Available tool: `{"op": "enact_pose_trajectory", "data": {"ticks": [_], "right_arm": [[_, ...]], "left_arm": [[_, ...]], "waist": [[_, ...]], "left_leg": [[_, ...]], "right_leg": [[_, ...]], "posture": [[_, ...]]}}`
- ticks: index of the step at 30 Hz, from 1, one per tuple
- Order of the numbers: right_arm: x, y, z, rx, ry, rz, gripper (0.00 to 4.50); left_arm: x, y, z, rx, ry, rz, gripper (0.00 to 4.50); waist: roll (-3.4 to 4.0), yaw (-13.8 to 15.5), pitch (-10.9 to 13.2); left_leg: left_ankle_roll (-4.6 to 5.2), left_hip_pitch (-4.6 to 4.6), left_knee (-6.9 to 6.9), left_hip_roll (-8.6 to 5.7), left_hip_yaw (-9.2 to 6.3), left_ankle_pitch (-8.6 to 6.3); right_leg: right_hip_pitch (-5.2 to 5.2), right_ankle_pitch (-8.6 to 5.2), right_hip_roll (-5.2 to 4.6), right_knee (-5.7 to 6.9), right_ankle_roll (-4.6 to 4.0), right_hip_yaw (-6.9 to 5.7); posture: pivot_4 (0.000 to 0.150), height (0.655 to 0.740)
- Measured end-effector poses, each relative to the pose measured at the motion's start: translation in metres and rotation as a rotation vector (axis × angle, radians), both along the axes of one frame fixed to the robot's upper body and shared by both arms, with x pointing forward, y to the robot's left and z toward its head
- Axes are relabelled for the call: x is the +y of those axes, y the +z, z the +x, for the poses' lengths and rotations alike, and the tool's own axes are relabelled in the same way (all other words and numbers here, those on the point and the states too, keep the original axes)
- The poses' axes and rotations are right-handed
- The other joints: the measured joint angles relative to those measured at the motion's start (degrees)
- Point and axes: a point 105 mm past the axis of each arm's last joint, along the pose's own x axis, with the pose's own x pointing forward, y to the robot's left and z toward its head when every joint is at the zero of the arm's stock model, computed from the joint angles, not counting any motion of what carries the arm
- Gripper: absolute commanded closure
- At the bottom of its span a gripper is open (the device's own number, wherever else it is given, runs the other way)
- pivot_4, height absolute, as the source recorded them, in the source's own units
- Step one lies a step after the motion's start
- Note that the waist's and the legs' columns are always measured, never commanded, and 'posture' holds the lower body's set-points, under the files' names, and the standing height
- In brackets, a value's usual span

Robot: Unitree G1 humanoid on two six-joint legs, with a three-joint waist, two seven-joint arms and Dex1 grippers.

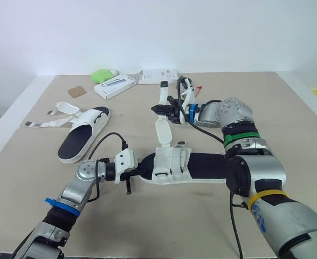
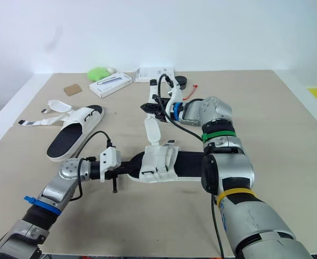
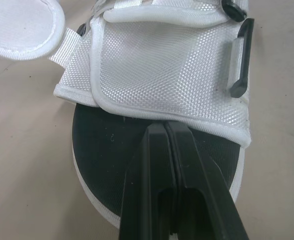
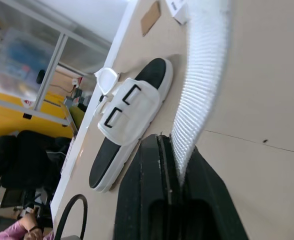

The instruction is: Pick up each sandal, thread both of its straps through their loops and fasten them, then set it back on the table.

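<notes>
On the beige tabletop (image 1: 288, 118), a black-soled sandal with white mesh upper (image 1: 174, 164) lies centre. The left tool (image 3: 165, 131) is closed, resting on its sole. The right tool (image 1: 159, 109) grips its long white strap (image 1: 163, 129), raised and unfastened. A second matching sandal (image 1: 83, 135) lies left, straps loose; neither looks finished.

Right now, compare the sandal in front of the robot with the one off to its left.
The near sandal lies crosswise; the left sandal lies at a slant. The near sandal has one strap pulled out by the right pincer, with the closed left pincer over its footbed; the left sandal lies untouched, straps splayed loose. Both have white uppers and black footbeds.
</notes>
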Motion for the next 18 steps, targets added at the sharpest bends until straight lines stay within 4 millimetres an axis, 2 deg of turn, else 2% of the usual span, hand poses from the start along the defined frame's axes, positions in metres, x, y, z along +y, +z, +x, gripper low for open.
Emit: {"op": "enact_pose_trajectory", "data": {"ticks": [1, 4, 7, 8, 9, 10, 11, 12, 13, 15, 16, 18], "right_arm": [[0.0, 0.001, -0.001, -0.01, 0.005, 0.0, 4.45], [-0.003, 0.008, -0.01, -0.238, 0.045, -0.098, 4.45], [-0.006, 0.017, -0.038, -0.695, 0.123, -0.339, 4.45], [-0.002, 0.017, -0.056, -0.959, 0.193, -0.476, 4.45], [-0.001, 0.016, -0.064, -1.062, 0.221, -0.528, 4.45], [0.002, 0.014, -0.076, -1.254, 0.265, -0.62, 4.45], [0.003, 0.012, -0.081, -1.337, 0.286, -0.661, 4.45], [0.004, 0.007, -0.094, -1.567, 0.346, -0.763, 4.45], [0.004, 0.006, -0.096, -1.594, 0.358, -0.774, 4.45], [0.007, 0.002, -0.108, -1.777, 0.412, -0.825, 4.45], [0.007, -0.005, -0.119, -1.985, 0.472, -0.862, 4.45], [0.003, -0.017, -0.129, -2.165, 0.544, -0.865, 4.45]], "left_arm": [[0.0, 0.0, 0.0, 0.0, 0.0, -0.001, 4.5], [-0.002, 0.001, 0.0, 0.004, -0.004, -0.006, 4.5], [-0.004, 0.002, 0.001, 0.004, -0.012, -0.009, 4.5], [-0.003, 0.002, 0.001, 0.006, -0.011, -0.01, 4.5], [-0.003, 0.002, 0.001, 0.006, -0.01, -0.009, 4.5], [-0.003, 0.002, 0.002, 0.006, -0.01, -0.01, 4.5], [-0.003, 0.002, 0.002, 0.006, -0.009, -0.01, 4.5], [-0.004, 0.002, 0.002, 0.006, -0.01, -0.01, 4.5], [-0.003, 0.003, 0.002, 0.006, -0.01, -0.011, 4.5], [-0.003, 0.003, 0.002, 0.005, -0.01, -0.01, 4.5], [-0.003, 0.003, 0.002, 0.004, -0.011, -0.01, 4.5], [-0.003, 0.004, 0.003, 0.003, -0.012, -0.011, 4.5]], "waist": [[0.01, 0.0, 0.0], [-0.01, 0.3, 0.1], [0.06, 0.4, 0.3], [0.0, 0.3, 0.4], [-0.06, 0.3, 0.4], [-0.16, 0.3, 0.5], [-0.23, 0.3, 0.5], [-0.36, 0.3, 0.6], [-0.37, 0.3, 0.6], [-0.46, 0.3, 0.6], [-0.52, 0.3, 0.7], [-0.74, 0.3, 0.8]], "left_leg": [[0.0, 0.0, 0.0, 0.0, 0.0, 0.0], [-0.02, -0.08, 0.04, -0.01, -0.05, 0.01], [-0.32, -0.16, 0.07, -0.06, -0.08, 0.07], [-0.48, -0.14, 0.07, -0.07, -0.08, 0.1], [-0.57, -0.1, 0.07, -0.07, -0.07, 0.13], [-0.61, -0.07, 0.07, -0.07, -0.07, 0.14], [-0.68, -0.06, 0.08, -0.08, -0.05, 0.17], [-0.84, -0.05, 0.08, -0.08, -0.03, 0.22], [-0.85, -0.04, 0.08, -0.08, -0.03, 0.22], [-0.94, -0.04, 0.07, -0.08, 0.0, 0.26], [-1.03, -0.03, 0.07, -0.11, 0.01, 0.31], [-1.09, -0.02, 0.07, -0.11, 0.02, 0.35]], "right_leg": [[0.0, 0.0, 0.0, 0.0, 0.01, 0.0], [-0.03, -0.03, 0.0, 0.01, 0.09, -0.03], [-0.08, -0.06, -0.07, 0.03, 0.18, -0.07], [-0.11, -0.08, -0.09, 0.02, 0.22, -0.09], [-0.17, -0.08, -0.1, 0.02, 0.24, -0.09], [-0.23, -0.07, -0.11, 0.02, 0.25, -0.09], [-0.27, -0.06, -0.13, 0.02, 0.27, -0.09], [-0.29, -0.05, -0.15, 0.01, 0.3, -0.09], [-0.29, -0.05, -0.16, 0.01, 0.3, -0.09], [-0.27, -0.02, -0.18, 0.01, 0.33, -0.07], [-0.26, 0.0, -0.23, 0.01, 0.36, -0.06], [-0.22, 0.03, -0.24, 0.01, 0.33, -0.06]], "posture": [[0.15, 0.74], [0.15, 0.74], [0.15, 0.74], [0.15, 0.74], [0.15, 0.74], [0.15, 0.74], [0.15, 0.74], [0.15, 0.74], [0.15, 0.74], [0.15, 0.74], [0.15, 0.74], [0.15, 0.74]]}}
